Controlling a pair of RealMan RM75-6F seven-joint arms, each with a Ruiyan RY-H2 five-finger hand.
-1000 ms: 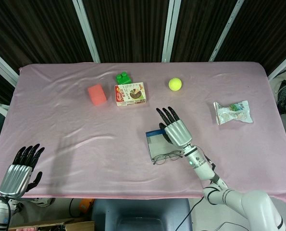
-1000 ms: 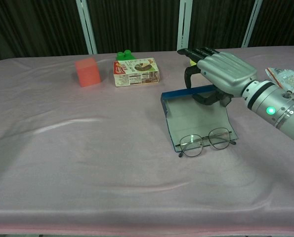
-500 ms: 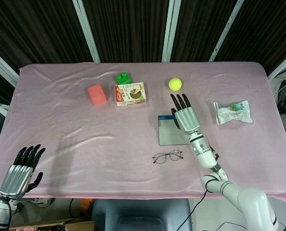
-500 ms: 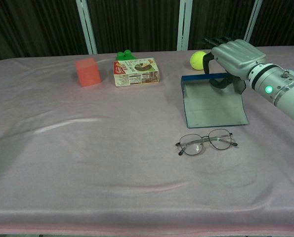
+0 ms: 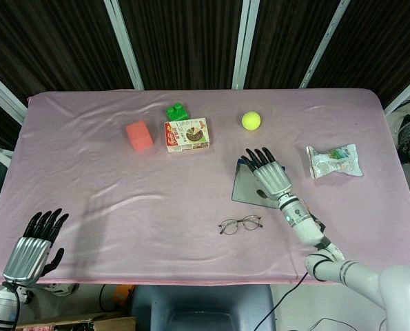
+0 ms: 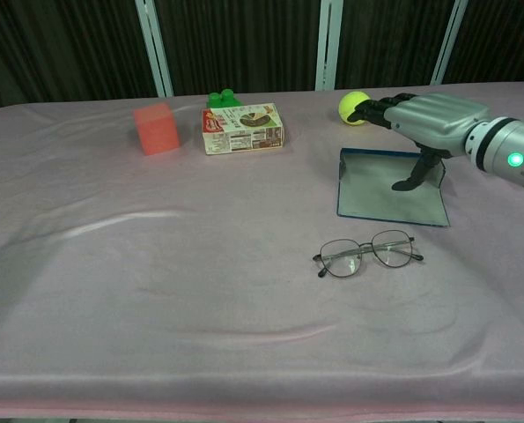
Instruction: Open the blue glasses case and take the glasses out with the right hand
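The blue glasses case (image 5: 248, 190) (image 6: 387, 187) lies opened out flat on the pink cloth, its grey inside facing up. The glasses (image 5: 240, 224) (image 6: 367, 253) lie on the cloth just in front of the case, apart from it and untouched. My right hand (image 5: 267, 175) (image 6: 427, 118) hovers over the far right part of the case with its fingers stretched out and apart. Its thumb points down, with the tip on the case's inner face. My left hand (image 5: 32, 245) hangs low at the table's front left corner, fingers apart, holding nothing.
A yellow-green ball (image 5: 251, 121) (image 6: 352, 107) sits just beyond my right hand's fingertips. At the back middle stand a snack box (image 5: 187, 134) (image 6: 243, 129), a green brick (image 5: 176, 110) and a red block (image 5: 139, 135) (image 6: 156, 128). A snack packet (image 5: 334, 160) lies at the right.
My right hand dragged the case back and to the right, away from the glasses, and the case now lies flatter. The glasses stayed where they were. The left hand barely moved.
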